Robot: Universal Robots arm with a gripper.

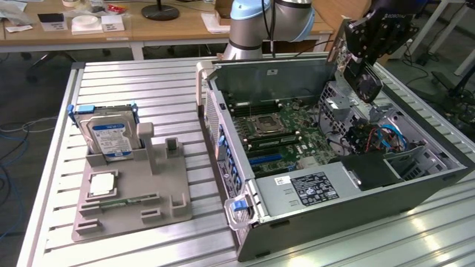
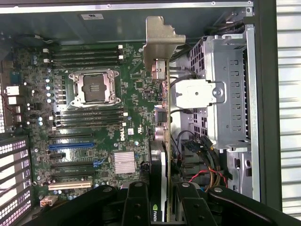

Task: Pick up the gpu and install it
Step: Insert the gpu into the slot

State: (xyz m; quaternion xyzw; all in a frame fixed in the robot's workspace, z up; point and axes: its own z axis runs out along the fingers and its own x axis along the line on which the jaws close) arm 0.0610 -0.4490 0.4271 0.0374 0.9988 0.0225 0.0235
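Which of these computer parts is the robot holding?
The gpu, the thin card with a silver bracket, clamped in the pincer over the open case. The hard drive and memory stick sit in the grey holder.

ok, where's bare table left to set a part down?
Free: slats beyond the gray tray; narrow strip between tray and case; near-side slats in front of the case. Crowded: inside the case, motherboard, drive cage, cables.

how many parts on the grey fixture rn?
3. Silver hard drive with blue-white label, upright in its blue frame, far end of the grey fixture; square silver chip flat in the middle; narrow green memory stick lying nearest the camera. None looks hidden.
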